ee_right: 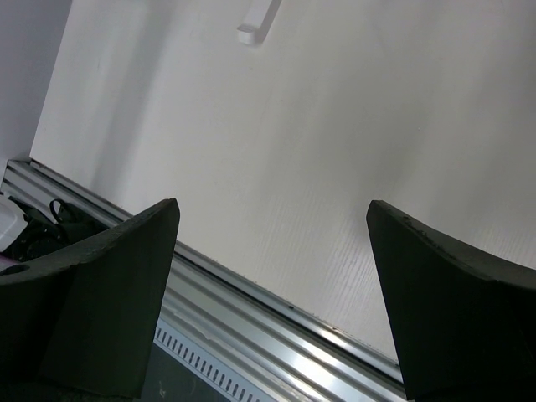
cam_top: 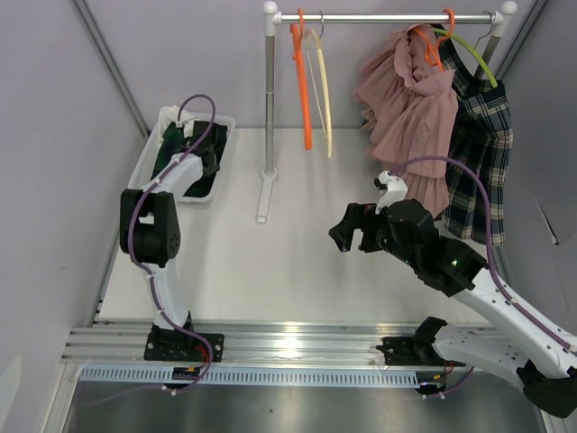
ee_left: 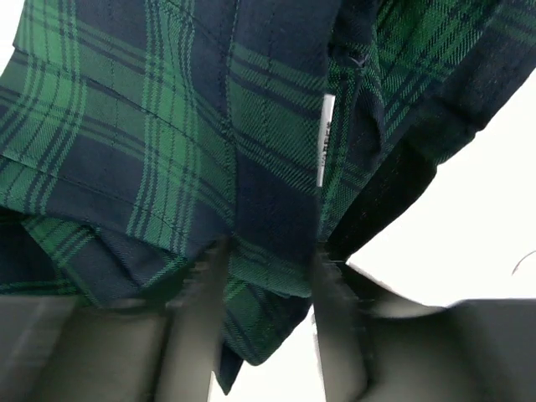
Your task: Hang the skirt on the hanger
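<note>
1. The dark green and navy tartan skirt (cam_top: 171, 149) lies bunched in a shallow white plastic tray (cam_top: 196, 198) at the far left of the white worktop (cam_top: 270, 262)
2. The left hand (cam_top: 206, 152) reaches down into that tray, right on top of the cloth
3. In the left wrist view the skirt (ee_left: 167, 126) fills nearly the whole picture, with a small white label (ee_left: 327, 138) sewn at a seam
4. The left hand (ee_left: 270, 251) has its two blurred fingers (ee_left: 209, 327) partly apart with a fold of the hem between them; whether they actually pinch the cloth I cannot tell
5. The right hand (cam_top: 354, 236) hangs above the bare middle of the worktop, well apart from the tray
6. Seen from its own wrist camera, the right hand (ee_right: 272, 209) is spread wide and carries nothing, worktop and the metal rails along its front edge showing between its fingers (ee_right: 117, 285)
7. At the back stands a metal clothes rail (cam_top: 388, 17) on a grey post (cam_top: 269, 99)
8. Two bare hangers hang near the post: an orange plastic hanger (cam_top: 306, 99) and a cream hanger (cam_top: 323, 99) just beside it
9. Further right on the rail hang a pink ruffled garment (cam_top: 410, 108) and, beside it, a dark tartan garment (cam_top: 473, 162) on a lime-green hanger (cam_top: 473, 54)
</note>
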{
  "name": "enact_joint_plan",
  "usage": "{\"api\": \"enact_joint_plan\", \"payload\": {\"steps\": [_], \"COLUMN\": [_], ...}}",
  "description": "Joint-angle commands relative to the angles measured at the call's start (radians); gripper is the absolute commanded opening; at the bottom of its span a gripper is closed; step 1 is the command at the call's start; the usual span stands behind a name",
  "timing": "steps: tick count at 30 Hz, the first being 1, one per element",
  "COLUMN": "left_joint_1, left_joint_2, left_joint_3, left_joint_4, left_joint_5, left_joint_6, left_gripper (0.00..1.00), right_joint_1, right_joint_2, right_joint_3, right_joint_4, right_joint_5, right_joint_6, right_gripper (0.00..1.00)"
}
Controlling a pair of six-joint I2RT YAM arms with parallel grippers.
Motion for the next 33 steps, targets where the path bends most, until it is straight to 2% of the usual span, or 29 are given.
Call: {"api": "enact_joint_plan", "payload": {"steps": [1, 2, 3, 5, 10, 23, 29, 33], "left_joint_1": [0.005, 0.006, 0.005, 0.006, 0.005, -0.05, -0.138, -0.249], "left_joint_2": [-0.021, -0.021, -0.025, -0.038, -0.146, -0.495, -0.604, -0.657], "left_joint_3": [0.018, 0.028, 0.034, 0.05, 0.091, 0.177, 0.294, 0.39], "left_joint_4": [0.005, -0.009, -0.017, -0.035, -0.064, -0.118, -0.187, -0.253], "left_joint_5": [0.0, -0.002, -0.003, -0.003, -0.014, 0.069, 0.102, 0.083], "left_joint_6": [-0.002, -0.001, 0.003, 0.009, 0.038, 0.136, 0.226, 0.266], "left_gripper": [0.3, 0.23, 0.1, 0.0, 0.0, 0.0, 0.0, 0.0], "right_joint_1": [-0.006, -0.007, -0.009, -0.01, -0.014, -0.018, -0.026, -0.038], "right_joint_2": [-0.005, -0.005, -0.005, -0.006, -0.006, 0.04, 0.061, 0.078], "right_joint_3": [-0.011, -0.011, -0.009, -0.006, -0.003, 0.035, 0.058, 0.07], "right_joint_4": [0.045, 0.045, 0.045, 0.047, 0.056, 0.085, 0.088, 0.087], "right_joint_5": [-0.002, 0.0, -0.003, -0.008, -0.02, -0.063, -0.062, -0.071], "right_joint_6": [-0.007, -0.005, -0.007, -0.008, -0.013, -0.036, -0.053, -0.054], "right_gripper": [0.99, 0.99, 0.99, 1.0, 0.99, 0.99, 0.99, 0.99]}}
